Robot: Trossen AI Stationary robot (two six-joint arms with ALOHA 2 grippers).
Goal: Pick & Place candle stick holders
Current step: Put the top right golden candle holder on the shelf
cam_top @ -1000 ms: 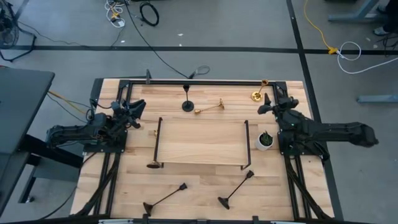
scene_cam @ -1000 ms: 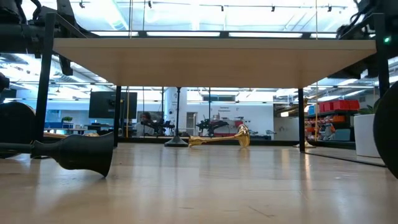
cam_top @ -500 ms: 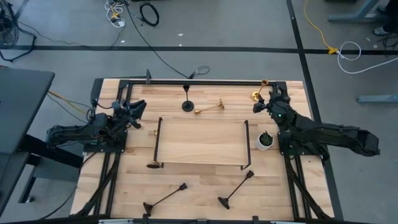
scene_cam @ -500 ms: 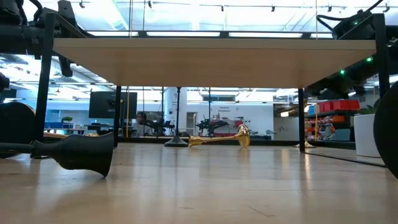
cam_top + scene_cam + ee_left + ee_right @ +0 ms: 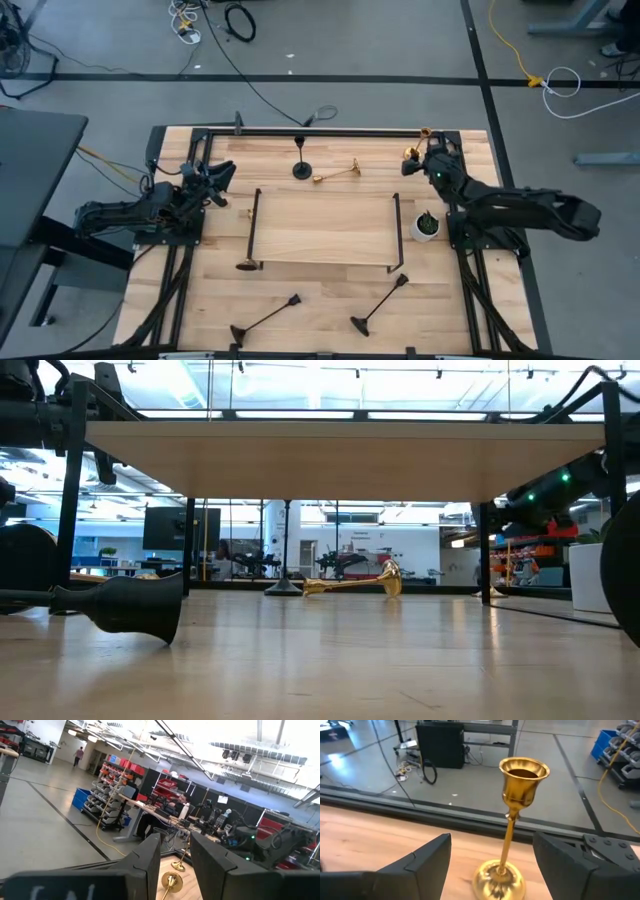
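Candlesticks were scattered over the wooden surface [image 5: 330,290]. An upright gold candlestick [image 5: 512,820] at the far right corner was framed by the right claw [image 5: 492,857], whose fingers were spread wide on either side of its stem without touching it. A black candlestick [image 5: 301,160] was stood upright at the far middle, with a gold one [image 5: 336,174] lying just to its right. Two black ones [image 5: 265,319] [image 5: 379,305] were laid near the front edge. The left claw [image 5: 175,865] was held at the left, part-open and empty.
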